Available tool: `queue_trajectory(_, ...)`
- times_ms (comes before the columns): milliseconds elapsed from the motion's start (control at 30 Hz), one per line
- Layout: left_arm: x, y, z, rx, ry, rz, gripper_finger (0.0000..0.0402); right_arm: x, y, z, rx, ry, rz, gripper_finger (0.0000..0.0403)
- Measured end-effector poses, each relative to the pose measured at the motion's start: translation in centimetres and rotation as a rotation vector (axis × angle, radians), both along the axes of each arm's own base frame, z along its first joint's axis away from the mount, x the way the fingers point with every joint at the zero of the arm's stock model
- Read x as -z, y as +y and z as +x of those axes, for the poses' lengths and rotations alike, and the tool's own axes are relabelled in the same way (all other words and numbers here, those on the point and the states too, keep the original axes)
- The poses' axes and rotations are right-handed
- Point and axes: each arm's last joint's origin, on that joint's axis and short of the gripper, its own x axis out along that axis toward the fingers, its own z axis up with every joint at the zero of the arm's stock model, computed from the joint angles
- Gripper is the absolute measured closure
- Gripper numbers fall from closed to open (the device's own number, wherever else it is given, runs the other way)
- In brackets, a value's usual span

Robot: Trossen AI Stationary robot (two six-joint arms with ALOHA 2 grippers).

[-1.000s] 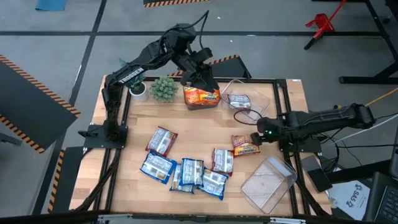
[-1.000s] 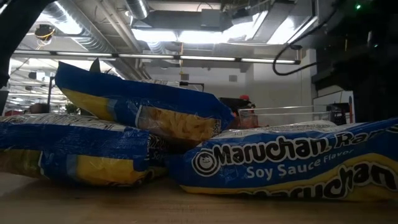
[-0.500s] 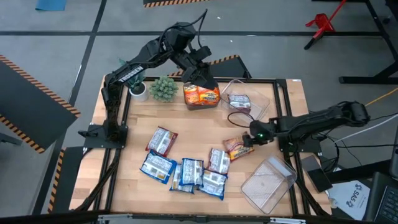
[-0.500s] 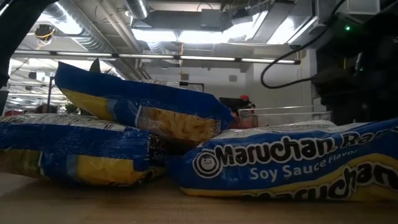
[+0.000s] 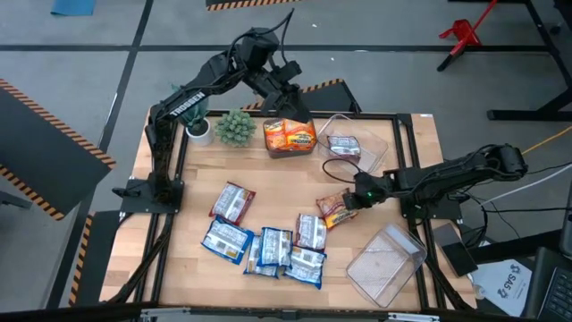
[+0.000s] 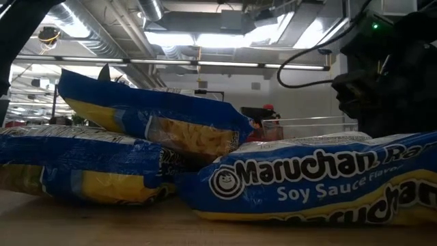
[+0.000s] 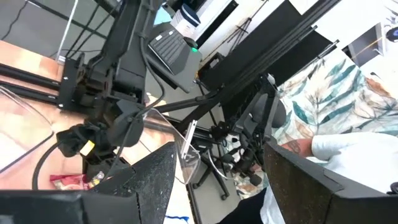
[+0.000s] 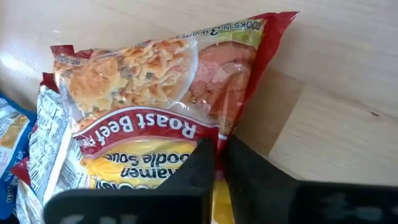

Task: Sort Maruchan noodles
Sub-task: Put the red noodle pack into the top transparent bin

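While the left arm is reaching toward the upper middle of the high view, the left gripper (image 5: 288, 97) is hovering over a clear bin (image 5: 290, 148) that is holding orange packets (image 5: 290, 135); its fingers (image 7: 152, 180) are standing well apart in the left wrist view with nothing between them. Two small green plants (image 5: 235, 127) are sitting to the left of that bin, at the table's back edge.

Lower in the frame, left of centre, a cluster of blue-and-white packets (image 5: 261, 246) is lying on the wooden table (image 5: 420, 134), some of them overlapping. In the low view, one Soy Sauce packet (image 6: 311, 181) is filling the right foreground.

Right of centre, the right gripper (image 5: 351, 200) is lying low across the table, its fingers (image 8: 205, 163) pinching almost closed on the edge of a red-brown Roast Beef packet (image 5: 334, 209), which is resting on the wood just beside the blue cluster.

Farther right, a second clear bin (image 5: 356, 143) at the upper middle is holding one pale packet (image 5: 343, 144), and a third clear bin (image 5: 386, 263) is sitting at the lower right.
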Motion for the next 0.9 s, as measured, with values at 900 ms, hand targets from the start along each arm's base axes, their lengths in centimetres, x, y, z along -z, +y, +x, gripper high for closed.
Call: queue_trajectory(900, 15.1, 1.7, 2.7, -0.106, 0.395, -0.038, 0.0164, -7.4, -0.4, 3.7, -0.051, -0.148, -0.246, 0.0403)
